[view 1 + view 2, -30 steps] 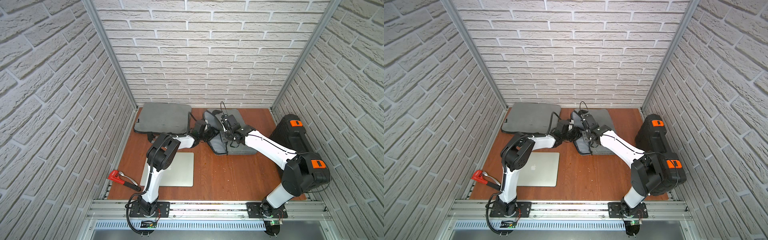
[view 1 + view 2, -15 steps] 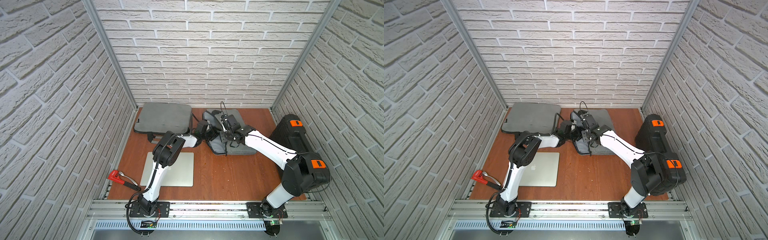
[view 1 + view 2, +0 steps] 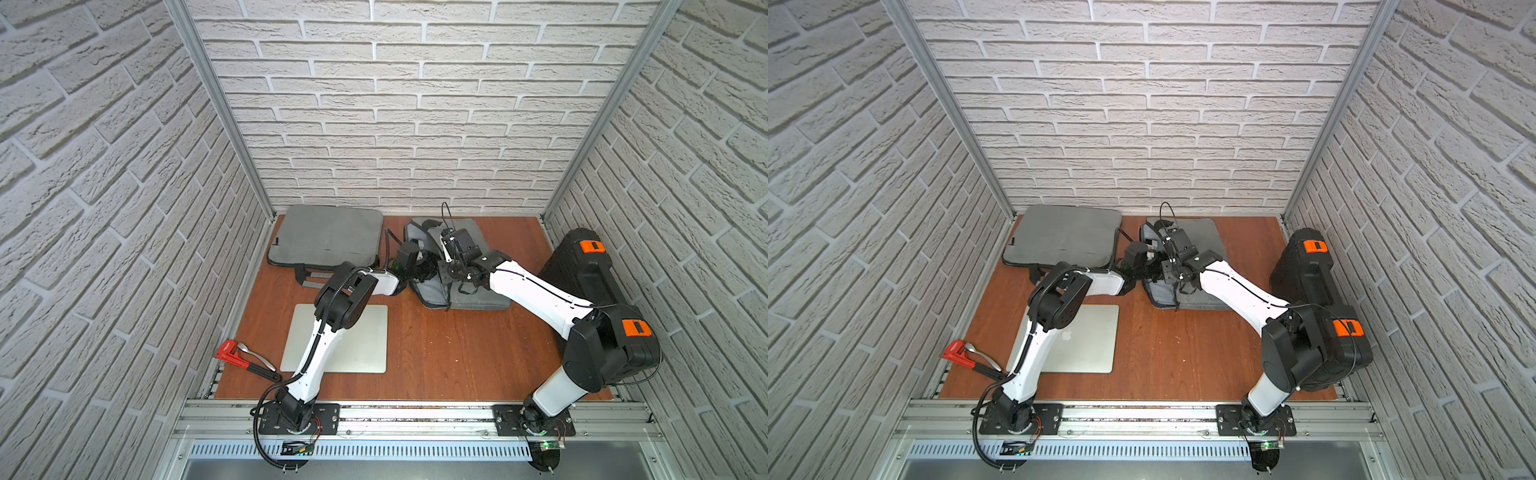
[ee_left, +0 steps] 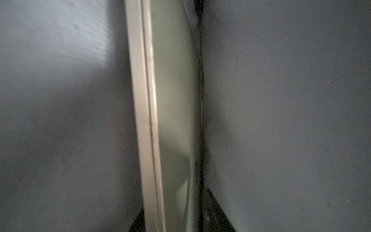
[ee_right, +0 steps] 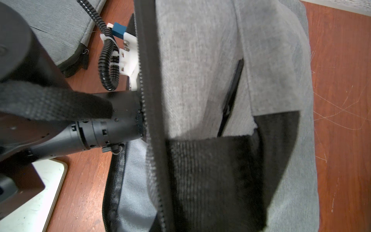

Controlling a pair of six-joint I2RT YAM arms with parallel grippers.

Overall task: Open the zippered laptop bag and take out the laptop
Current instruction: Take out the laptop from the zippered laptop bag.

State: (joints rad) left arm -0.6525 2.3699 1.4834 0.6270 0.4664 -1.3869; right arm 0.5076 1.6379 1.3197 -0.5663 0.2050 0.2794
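Straddling laptop [image 4: 146, 120] edge: left end effector [image 4: 175, 198]

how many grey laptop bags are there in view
2. The flat bag lies at the back left; the unzipped bag lies just right of it, with its top flap lifted. No others show, and none looks hidden.

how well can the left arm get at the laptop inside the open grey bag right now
Probably yes: the right tool holds the flap up, and the left arm reaches into the bag mouth, with the laptop edge close ahead.
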